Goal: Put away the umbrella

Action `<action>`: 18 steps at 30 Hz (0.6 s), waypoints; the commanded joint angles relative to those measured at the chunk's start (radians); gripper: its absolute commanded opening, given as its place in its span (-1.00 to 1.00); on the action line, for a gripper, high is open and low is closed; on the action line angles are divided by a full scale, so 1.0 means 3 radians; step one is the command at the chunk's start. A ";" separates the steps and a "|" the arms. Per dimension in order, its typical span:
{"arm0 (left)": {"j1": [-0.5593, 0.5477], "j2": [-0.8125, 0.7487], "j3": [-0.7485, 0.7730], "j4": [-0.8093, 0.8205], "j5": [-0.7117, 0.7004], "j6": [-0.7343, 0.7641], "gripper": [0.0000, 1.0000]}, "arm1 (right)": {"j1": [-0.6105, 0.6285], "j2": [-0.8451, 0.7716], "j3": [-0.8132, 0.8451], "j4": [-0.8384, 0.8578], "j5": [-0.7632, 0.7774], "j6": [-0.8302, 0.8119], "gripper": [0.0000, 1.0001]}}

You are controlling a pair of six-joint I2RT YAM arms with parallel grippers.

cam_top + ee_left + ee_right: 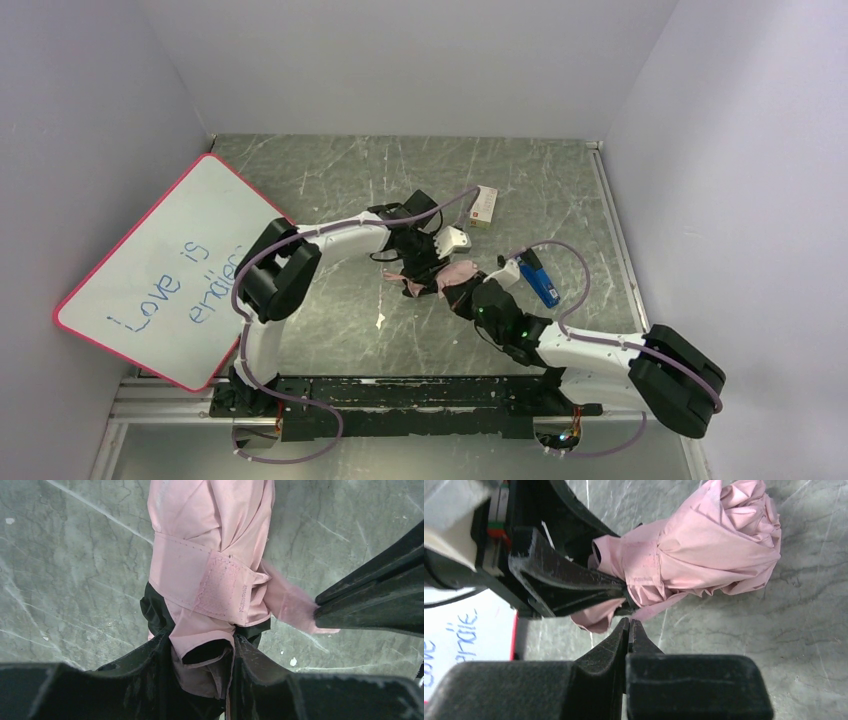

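Bright, even light; wrist views slightly soft.

umbrella (pixel 215 525) is showing pale pink outside, black inside | strap (pixel 180 575) is showing matching pink, its fastening patch stippled | table (pixel 330 170) is showing grey-green marbling with white veins | whiteboard (pixel 160 270) is showing a pink frame, white face, blue handwriting | small box (pixel 485 207) is showing white with red | small object (pixel 541 284) is showing bright blue

Folded pink umbrella (pixel 215 525), black lining showing, strap (pixel 200 575) around it, on table (pixel 330 170)
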 commanded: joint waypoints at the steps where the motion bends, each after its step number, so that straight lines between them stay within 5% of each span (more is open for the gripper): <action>1: -0.0023 0.0743 -0.0486 -0.0084 -0.1122 0.0026 -0.90 | -0.0109 0.0020 0.0270 0.0520 -0.0096 0.0401 -1.00; 18: -0.0106 0.0763 -0.0500 -0.0100 -0.1168 0.0086 -0.91 | -0.0572 0.0501 0.0617 0.0267 -0.0055 0.1027 -1.00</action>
